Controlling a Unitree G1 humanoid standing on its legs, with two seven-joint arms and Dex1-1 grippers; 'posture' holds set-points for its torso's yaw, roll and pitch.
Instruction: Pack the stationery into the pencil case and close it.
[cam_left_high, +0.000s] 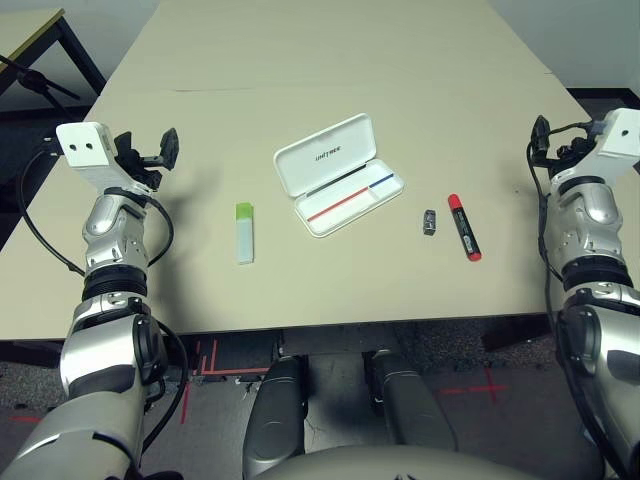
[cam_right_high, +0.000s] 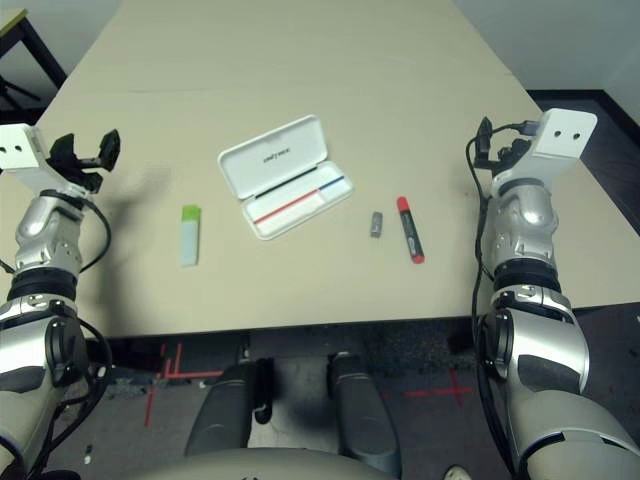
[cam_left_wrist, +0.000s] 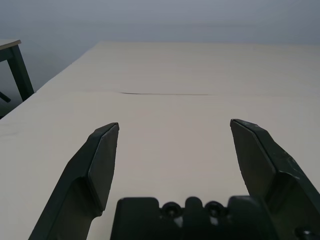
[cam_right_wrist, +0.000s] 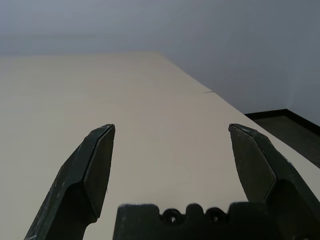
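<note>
Both silver forearms are raised at the two sides, well apart from each other. The left gripper (cam_left_wrist: 174, 150) has its two black fingers (cam_left_wrist: 97, 165) spread wide — nothing between them. The right gripper (cam_right_wrist: 172, 150) is the same — fingers (cam_right_wrist: 250, 160) wide apart, holding nothing.

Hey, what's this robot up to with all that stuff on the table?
Nothing is being handled yet. An open white pencil case lies in the middle of the table with a red-and-blue pencil inside it. To its left lies a pale bar with a green end; to its right a small dark metallic piece and a red marker. The left claw and the right claw are raised at the table's sides, both open and holding nothing.
</note>
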